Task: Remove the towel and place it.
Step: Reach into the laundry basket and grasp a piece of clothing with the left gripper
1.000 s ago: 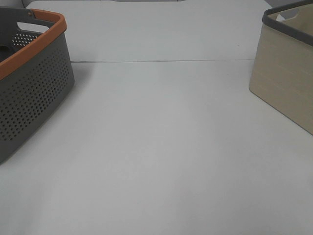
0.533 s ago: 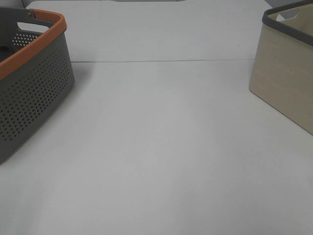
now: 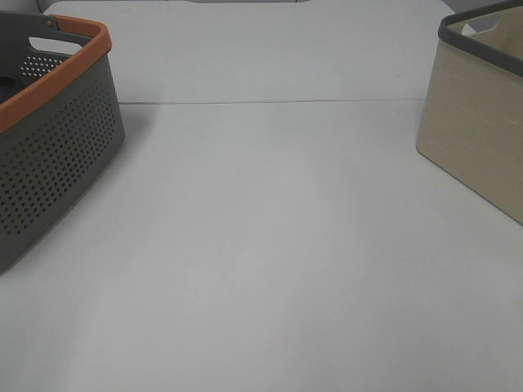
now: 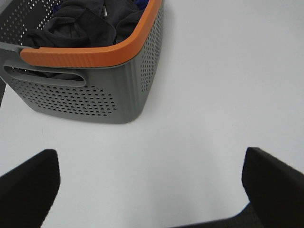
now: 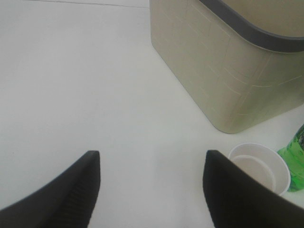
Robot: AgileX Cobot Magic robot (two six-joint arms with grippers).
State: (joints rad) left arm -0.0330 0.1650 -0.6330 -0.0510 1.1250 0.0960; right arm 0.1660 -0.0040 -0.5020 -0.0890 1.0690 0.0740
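probably the dark charcoal towel [image 4: 83,23], heaped in grey perforated orange-rimmed plastic basket [image 4: 95,95]; left gripper [image 4: 152,190], right gripper [image 5: 152,190] spread, empty.

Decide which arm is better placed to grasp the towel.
Left: the open left hand faces the orange-rimmed grey perforated basket holding the dark charcoal terry towel; the right hand faces the beige bin.

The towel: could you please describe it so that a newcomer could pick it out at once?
On the white table stand two baskets; take the grey perforated basket with the orange rim, on the left. The towel is the crumpled dark charcoal cloth inside it, unlike the small blue item beside it.
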